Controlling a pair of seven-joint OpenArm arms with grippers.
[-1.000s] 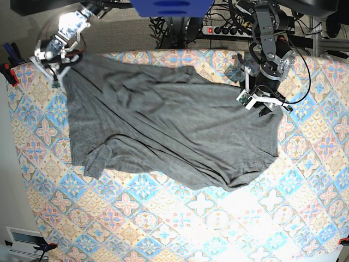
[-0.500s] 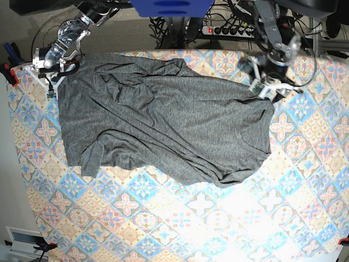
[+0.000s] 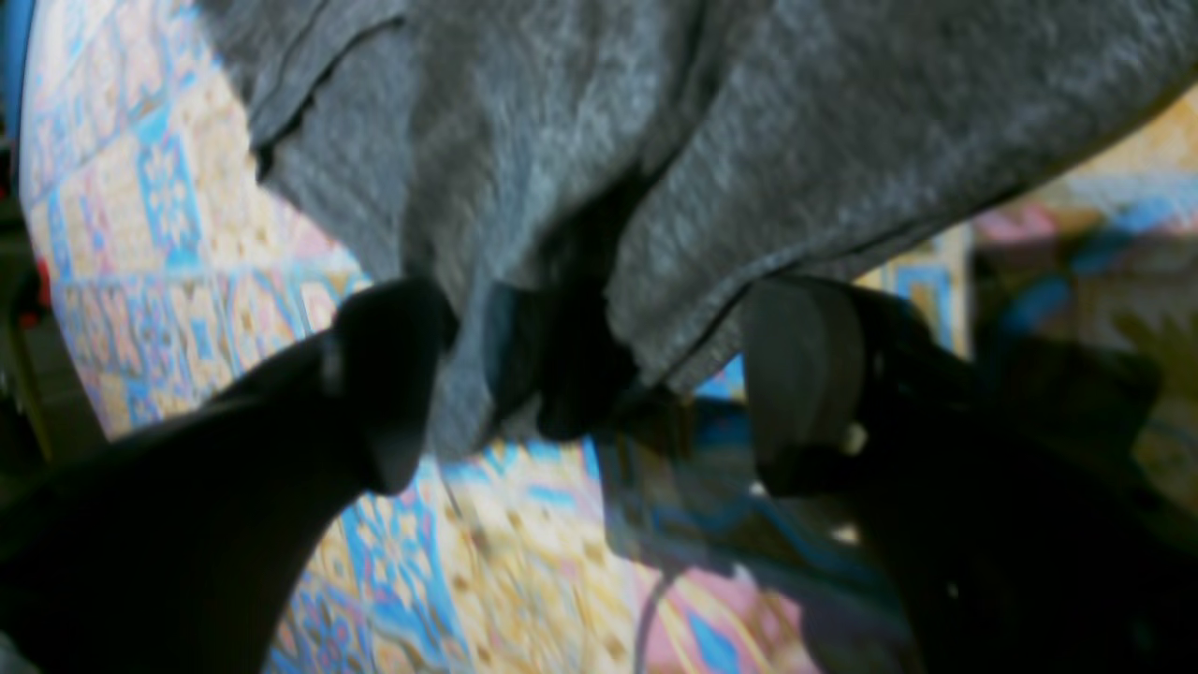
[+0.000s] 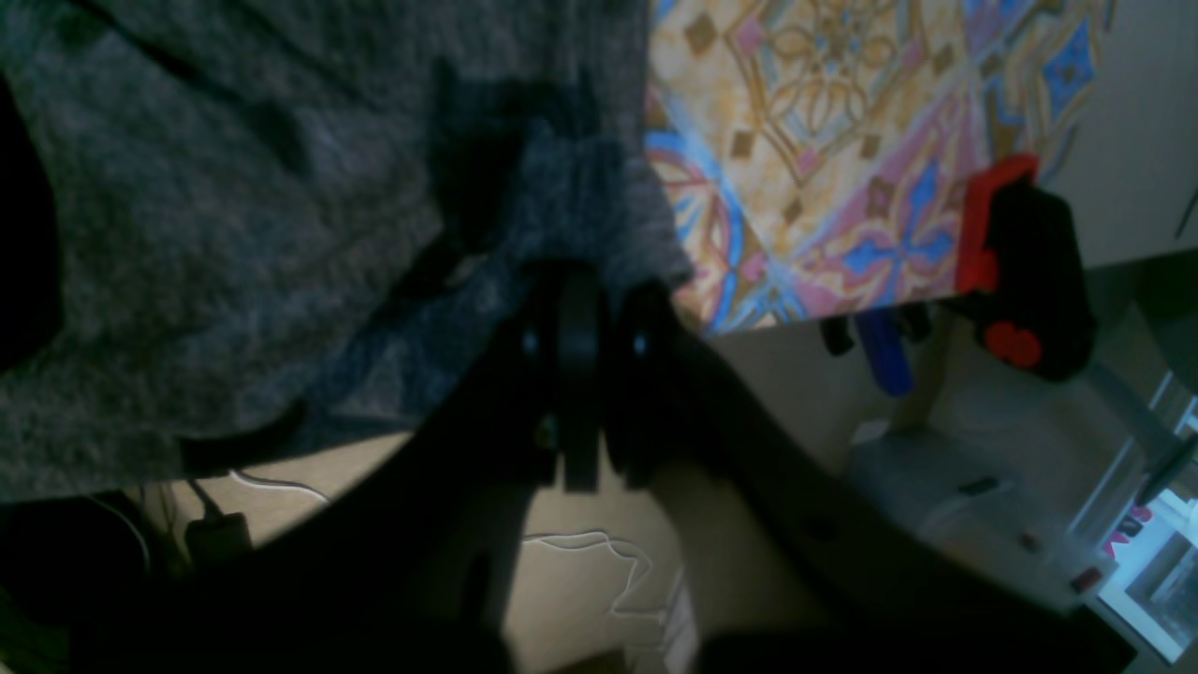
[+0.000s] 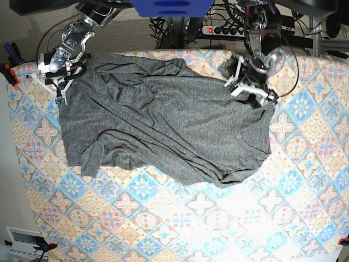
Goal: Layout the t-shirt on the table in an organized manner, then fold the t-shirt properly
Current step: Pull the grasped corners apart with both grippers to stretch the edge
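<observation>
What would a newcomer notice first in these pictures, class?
A big dark-grey t-shirt sprawls wrinkled across the pastel tiled table. The right end effector pinches one far corner, while the left end effector stands open at the opposite far edge.

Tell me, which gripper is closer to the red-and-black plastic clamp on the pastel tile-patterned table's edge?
The right. The right gripper pinches a corner of the dark-grey jersey t-shirt near the clamp; the left gripper is far across the table, at the shirt's other end.
</observation>
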